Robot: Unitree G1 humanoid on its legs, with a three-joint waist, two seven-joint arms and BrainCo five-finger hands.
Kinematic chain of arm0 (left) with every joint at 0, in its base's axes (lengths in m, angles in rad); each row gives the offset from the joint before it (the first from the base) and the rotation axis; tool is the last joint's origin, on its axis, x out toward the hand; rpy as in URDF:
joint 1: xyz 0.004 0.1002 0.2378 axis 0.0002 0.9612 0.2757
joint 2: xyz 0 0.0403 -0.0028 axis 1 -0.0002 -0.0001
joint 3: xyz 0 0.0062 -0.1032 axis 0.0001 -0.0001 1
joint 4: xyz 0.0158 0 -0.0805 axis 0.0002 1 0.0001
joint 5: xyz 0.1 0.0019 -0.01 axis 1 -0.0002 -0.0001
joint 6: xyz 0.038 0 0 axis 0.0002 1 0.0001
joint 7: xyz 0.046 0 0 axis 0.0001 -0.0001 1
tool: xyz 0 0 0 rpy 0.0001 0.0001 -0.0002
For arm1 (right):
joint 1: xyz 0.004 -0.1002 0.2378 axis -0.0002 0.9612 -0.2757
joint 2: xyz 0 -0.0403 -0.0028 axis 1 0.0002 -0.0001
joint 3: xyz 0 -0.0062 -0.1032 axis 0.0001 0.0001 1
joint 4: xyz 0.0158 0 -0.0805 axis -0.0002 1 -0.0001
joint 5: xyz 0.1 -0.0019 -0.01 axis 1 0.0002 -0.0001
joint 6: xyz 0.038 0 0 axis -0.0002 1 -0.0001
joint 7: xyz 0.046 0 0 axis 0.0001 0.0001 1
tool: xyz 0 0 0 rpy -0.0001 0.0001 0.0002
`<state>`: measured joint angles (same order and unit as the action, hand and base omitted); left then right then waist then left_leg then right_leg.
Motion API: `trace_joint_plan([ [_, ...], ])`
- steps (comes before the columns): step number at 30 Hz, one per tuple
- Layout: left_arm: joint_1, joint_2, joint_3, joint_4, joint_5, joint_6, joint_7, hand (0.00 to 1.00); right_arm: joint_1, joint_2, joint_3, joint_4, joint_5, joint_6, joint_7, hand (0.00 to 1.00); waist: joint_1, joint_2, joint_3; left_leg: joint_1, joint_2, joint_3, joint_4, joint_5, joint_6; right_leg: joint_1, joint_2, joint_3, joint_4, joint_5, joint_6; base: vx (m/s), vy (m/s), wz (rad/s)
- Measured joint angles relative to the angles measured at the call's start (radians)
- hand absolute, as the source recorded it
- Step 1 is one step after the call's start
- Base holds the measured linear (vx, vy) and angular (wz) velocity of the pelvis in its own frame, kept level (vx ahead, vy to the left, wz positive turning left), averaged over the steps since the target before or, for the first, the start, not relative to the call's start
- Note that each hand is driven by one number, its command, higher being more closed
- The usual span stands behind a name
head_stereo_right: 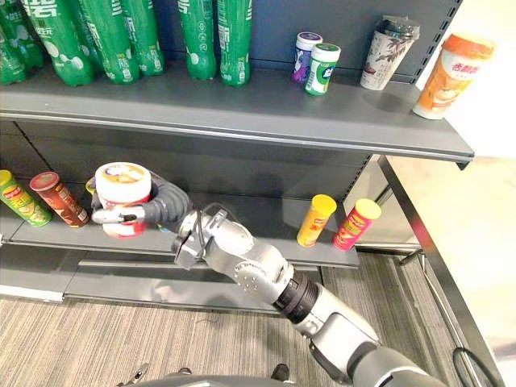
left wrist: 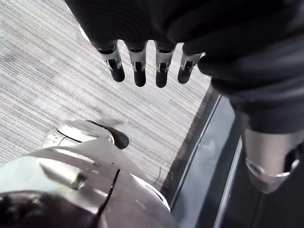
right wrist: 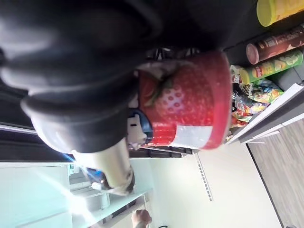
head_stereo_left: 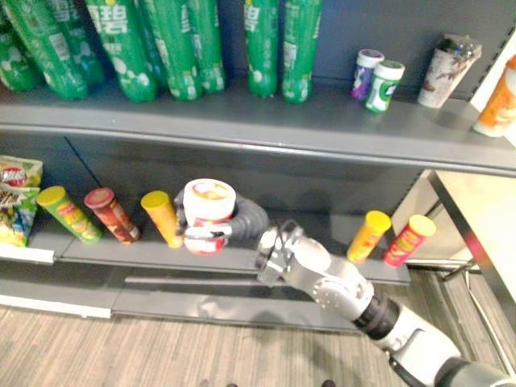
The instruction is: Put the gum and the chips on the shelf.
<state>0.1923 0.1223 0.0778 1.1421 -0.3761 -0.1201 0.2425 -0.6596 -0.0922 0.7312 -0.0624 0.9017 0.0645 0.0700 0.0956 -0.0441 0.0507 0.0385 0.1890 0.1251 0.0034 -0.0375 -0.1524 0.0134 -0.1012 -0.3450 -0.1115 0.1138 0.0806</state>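
My right hand (head_stereo_left: 239, 221) is shut on a wide red-and-white can with a strawberry picture (head_stereo_left: 208, 211), holding it upright in front of the lower shelf (head_stereo_left: 242, 256). The right wrist view shows the same can (right wrist: 190, 102) past the hand's dark cover (right wrist: 85, 71). Slim chip cans stand upright on that shelf: green (head_stereo_left: 68, 214), red-brown (head_stereo_left: 112, 215) and yellow (head_stereo_left: 162, 218) just left of the held can, yellow (head_stereo_left: 368, 235) and red (head_stereo_left: 409, 240) to its right. Two gum bottles, purple (head_stereo_left: 367, 73) and green (head_stereo_left: 384, 85), stand on the upper shelf (head_stereo_left: 266, 121). My left hand (left wrist: 139, 71) hangs open over the floor.
Tall green soda bottles (head_stereo_left: 129, 48) line the upper shelf's left and middle. A lidded drink cup (head_stereo_left: 447, 71) and an orange cup (head_stereo_left: 498, 101) stand at its right end. Snack bags (head_stereo_left: 18, 201) fill the lower shelf's far left. A pale counter (head_stereo_left: 484, 210) stands at the right.
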Motion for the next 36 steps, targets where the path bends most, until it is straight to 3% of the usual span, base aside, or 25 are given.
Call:
trace_joint_plan([
  [5,0.000,-0.001,0.008,0.000,0.003,0.017,0.018,0.00,-0.109,-0.003,-0.125,0.000,0.000,0.010,-0.080,1.00,-0.001,0.005,-0.009,0.002,0.003,0.002,0.000,0.001,-0.001,0.000,0.003,0.002,0.000,0.000,0.000,0.00,0.000,0.00],
  [14,0.001,0.000,0.012,-0.008,0.008,0.036,0.024,0.00,-0.193,-0.058,-0.146,0.000,-0.004,0.036,-0.155,1.00,0.000,0.005,-0.022,0.013,0.012,0.029,-0.002,0.001,-0.002,-0.005,0.014,0.025,0.000,0.004,-0.006,0.00,0.000,-0.07],
  [19,-0.001,0.000,0.028,-0.011,0.045,0.036,0.023,0.00,-0.217,-0.119,-0.246,0.000,-0.039,0.041,-0.194,1.00,-0.003,0.005,-0.022,0.016,0.015,0.036,-0.005,0.003,-0.005,-0.007,0.017,0.032,0.000,0.004,-0.006,0.00,0.002,-0.04],
  [29,0.002,-0.001,0.037,-0.027,0.077,0.037,0.021,0.00,-0.283,-0.261,-0.360,0.046,-0.081,0.107,-0.215,1.00,-0.006,0.004,-0.022,0.024,0.018,0.062,-0.021,0.007,-0.008,-0.023,0.023,0.055,0.000,0.008,-0.011,0.02,0.007,-0.07],
  [36,0.001,-0.001,0.045,-0.028,0.086,0.044,0.016,0.00,-0.333,-0.351,-0.419,0.081,-0.084,0.126,-0.222,1.00,-0.009,0.004,-0.023,0.038,0.020,0.080,-0.036,0.010,-0.009,-0.026,0.027,0.068,0.000,0.011,-0.015,0.02,0.009,-0.06],
])
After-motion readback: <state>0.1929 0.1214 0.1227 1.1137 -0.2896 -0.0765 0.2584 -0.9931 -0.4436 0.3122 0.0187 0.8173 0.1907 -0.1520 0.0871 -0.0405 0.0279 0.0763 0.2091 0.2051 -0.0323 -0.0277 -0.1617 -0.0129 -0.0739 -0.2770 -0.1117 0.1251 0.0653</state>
